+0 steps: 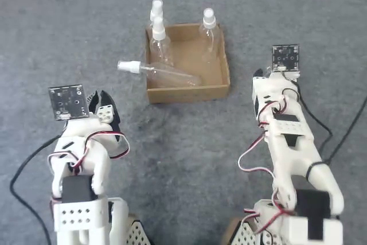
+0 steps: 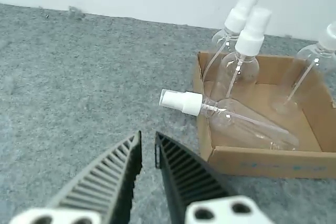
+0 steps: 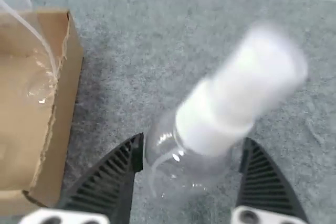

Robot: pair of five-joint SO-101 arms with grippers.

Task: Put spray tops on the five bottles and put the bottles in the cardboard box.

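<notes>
The cardboard box [image 1: 189, 93] stands at the table's back middle. Two clear bottles with white spray tops [image 1: 156, 12] [image 1: 160, 41] stand at its back left corner, and a third [image 1: 209, 30] stands at its right side. Another capped bottle [image 1: 169, 74] [image 2: 247, 124] lies tilted over the left wall, its spray top [image 2: 181, 102] sticking outside. My right gripper [image 3: 192, 140] is opening around a capped bottle [image 3: 173, 169], just right of the box [image 3: 58, 119]. My left gripper [image 2: 148, 140] [image 1: 102, 100] is shut and holds nothing, above the carpet in front and left of the box.
Grey carpet covers the table. A white wall runs along the far edge behind the box. Cables trail from both arm bases at the near edge. The right arm [image 1: 287, 136] stretches forward beside the box's right wall.
</notes>
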